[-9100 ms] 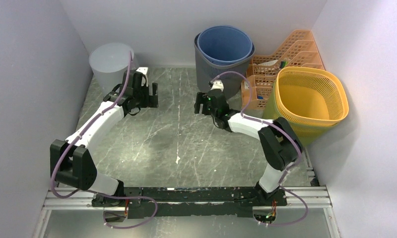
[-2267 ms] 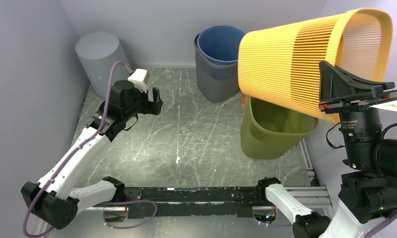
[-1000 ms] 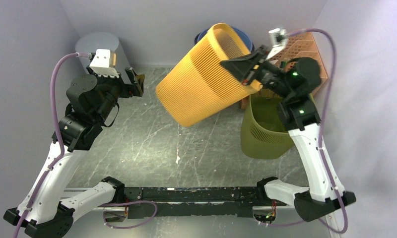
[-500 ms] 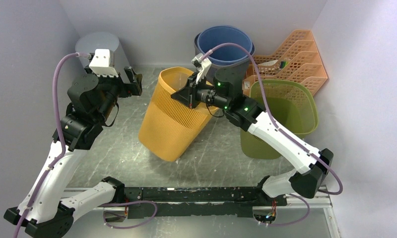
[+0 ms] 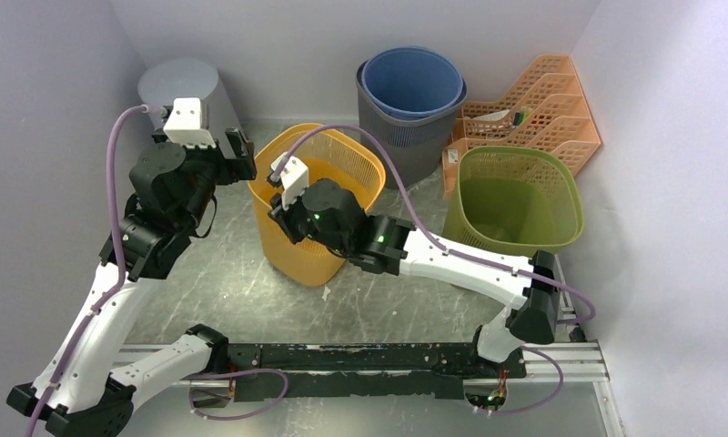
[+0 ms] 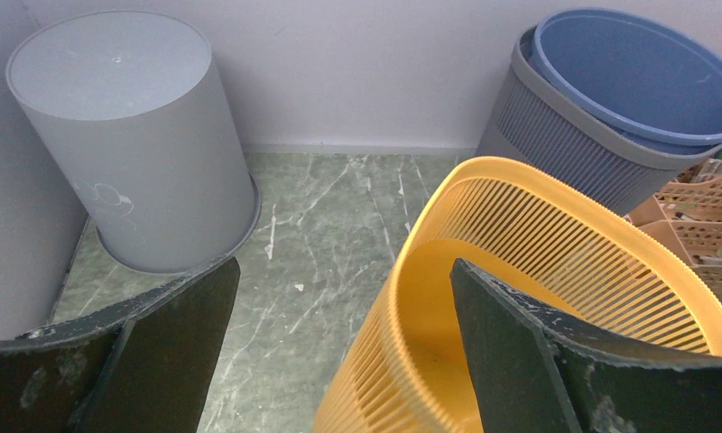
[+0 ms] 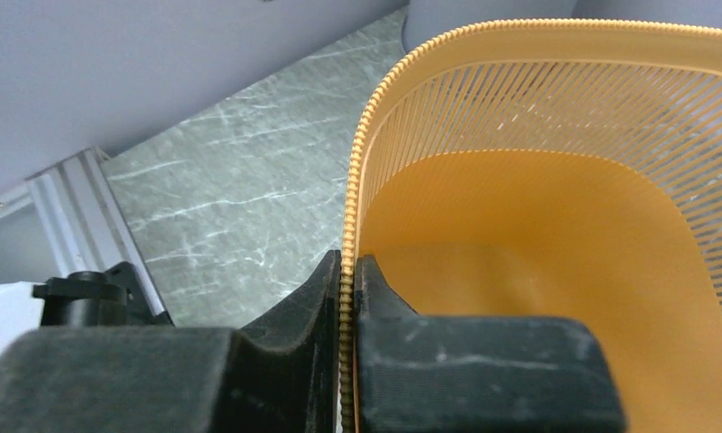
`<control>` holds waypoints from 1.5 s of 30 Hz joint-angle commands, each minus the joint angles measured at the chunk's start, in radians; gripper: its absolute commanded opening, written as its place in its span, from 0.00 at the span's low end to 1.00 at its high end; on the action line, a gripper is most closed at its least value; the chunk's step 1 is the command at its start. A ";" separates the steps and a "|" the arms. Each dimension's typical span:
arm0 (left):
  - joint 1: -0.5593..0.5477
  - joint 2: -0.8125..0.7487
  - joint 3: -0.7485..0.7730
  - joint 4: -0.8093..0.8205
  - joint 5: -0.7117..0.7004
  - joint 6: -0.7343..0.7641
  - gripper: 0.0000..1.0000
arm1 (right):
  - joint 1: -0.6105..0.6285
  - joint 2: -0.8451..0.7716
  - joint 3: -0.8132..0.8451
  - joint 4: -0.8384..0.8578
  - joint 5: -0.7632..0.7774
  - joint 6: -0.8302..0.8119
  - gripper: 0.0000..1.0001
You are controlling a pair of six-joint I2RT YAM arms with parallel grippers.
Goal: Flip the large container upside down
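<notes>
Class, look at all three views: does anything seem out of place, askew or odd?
The yellow basket sits mid-table, apart from the blue bin and green basket, with the right gripper pinching its rim. The pale grey bin in the far left corner stands upside down, closed base upward.

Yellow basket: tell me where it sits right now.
In the top view the yellow basket stands mouth-up left of centre, just in front of the blue bin, with the right gripper shut on its rim.
</notes>
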 commanded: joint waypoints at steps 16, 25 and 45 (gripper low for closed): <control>-0.008 -0.007 -0.068 0.007 -0.026 0.058 0.99 | 0.001 -0.184 -0.069 0.054 0.227 -0.019 0.77; -0.010 0.057 -0.018 0.008 0.491 0.270 0.99 | -0.001 -0.377 -0.157 -0.020 0.709 -0.019 0.77; -0.427 0.416 0.234 -0.090 0.389 0.410 0.96 | -0.515 -0.500 -0.184 -0.353 0.630 0.191 0.79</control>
